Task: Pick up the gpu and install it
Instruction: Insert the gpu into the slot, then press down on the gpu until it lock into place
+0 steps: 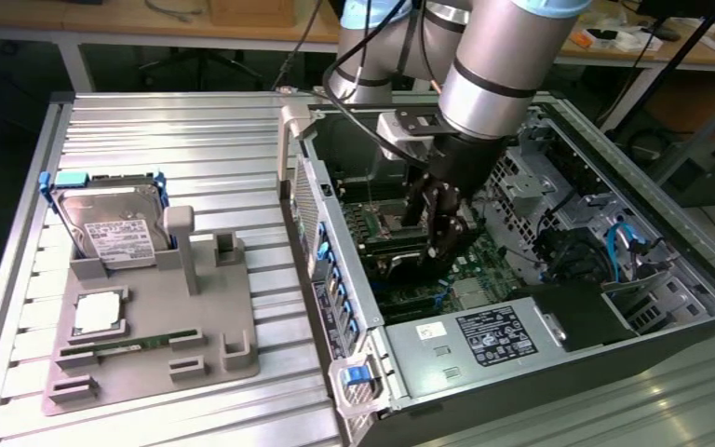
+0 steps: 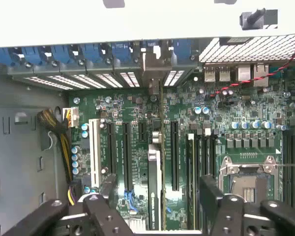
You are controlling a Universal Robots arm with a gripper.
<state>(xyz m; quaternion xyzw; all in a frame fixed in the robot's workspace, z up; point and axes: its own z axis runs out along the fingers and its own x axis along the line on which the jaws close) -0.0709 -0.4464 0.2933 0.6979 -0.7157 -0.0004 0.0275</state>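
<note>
We see the gripper (image 2: 158, 196) low inside the computer case (image 1: 312, 200), just above the motherboard (image 2: 211, 118). Its fingers (image 2: 110, 196) stand wide apart and grip nothing. The gpu (image 2: 155, 167) stands between them, clear of both pads, with open board on either side.

The gpu sits on edge in an expansion slot, upright and square to the motherboard as far as we can tell. Its long axis runs straight ahead from the gap between the fingers to the rear wall of the case. The silver bracket end points at that wall, under the row of blue retaining clips (image 2: 91, 51). We cannot tell whether its edge connector is pressed fully home.

We judge these to be the risks from here:
- **Partly seated card:** with nothing holding it, the card could lean or sit crooked in the slot.
- **Sideways drift:** a pad would brush the thin card and tip it or drag it out.
- **Crowded board:** the empty black slot (image 2: 174, 152) and the CPU socket (image 2: 248, 172) lie just beside one finger. A careless shift that way could knock them.

Well away from the gripper, outside the case, a grey fixture (image 1: 227, 358) carries the hard drive (image 1: 115, 233) and a memory stick (image 1: 134, 344).
</note>
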